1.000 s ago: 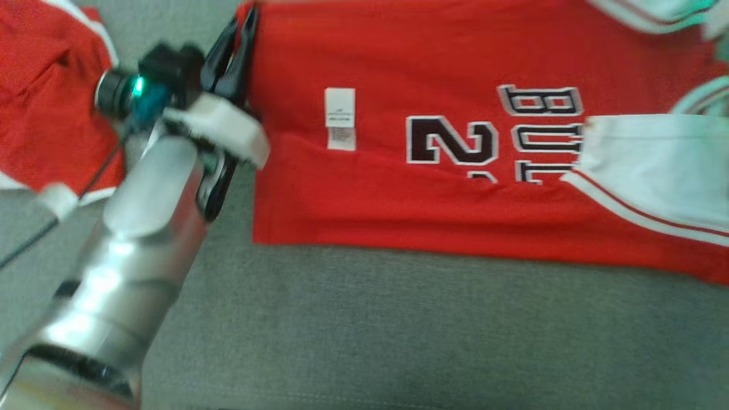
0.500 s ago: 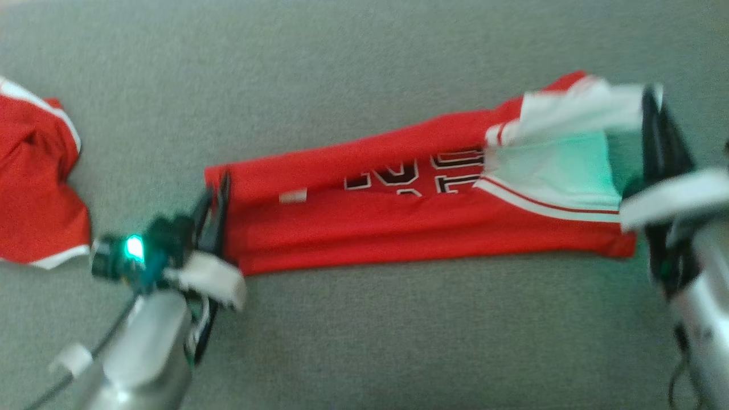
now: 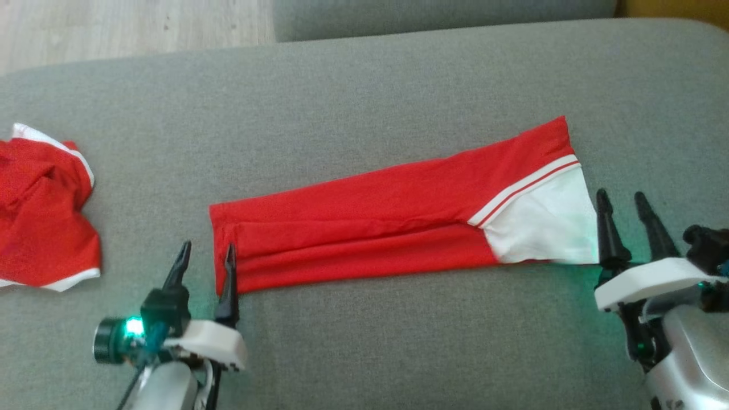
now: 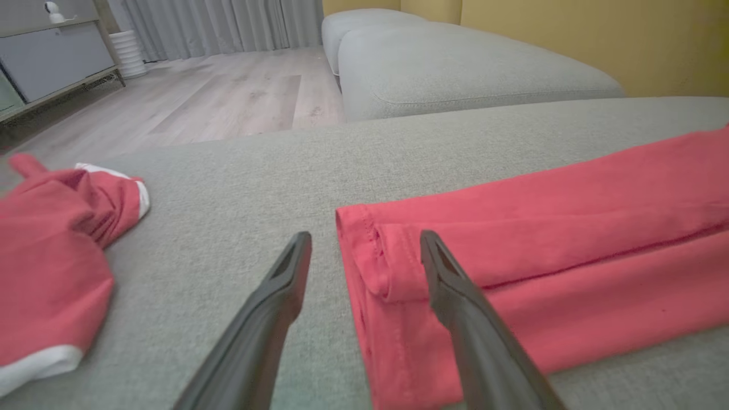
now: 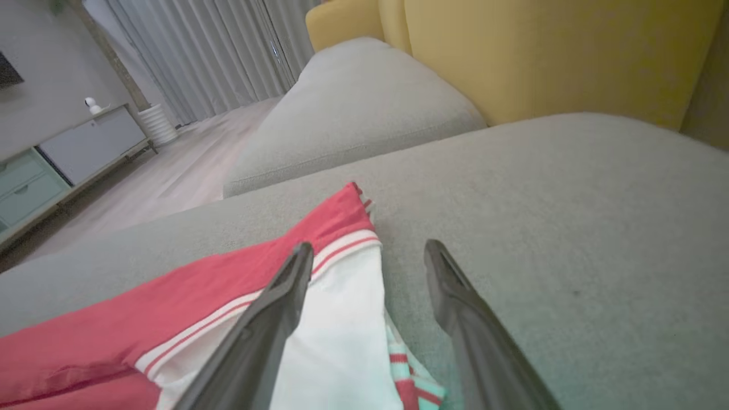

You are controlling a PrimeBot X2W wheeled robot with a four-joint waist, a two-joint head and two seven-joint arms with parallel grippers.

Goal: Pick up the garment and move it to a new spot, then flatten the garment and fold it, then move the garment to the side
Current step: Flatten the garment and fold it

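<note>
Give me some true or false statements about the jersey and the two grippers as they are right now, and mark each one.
1. The folded garment lies as a long strip on the grey cushion. True.
2. The left gripper is clamped on the strip's red end. False: its fingers are spread at that end and hold nothing.
3. The right gripper is open beside the strip's white end. True.
4. A second red garment lies on the robot's right. False: it lies crumpled on the robot's left, apart from the strip.
</note>
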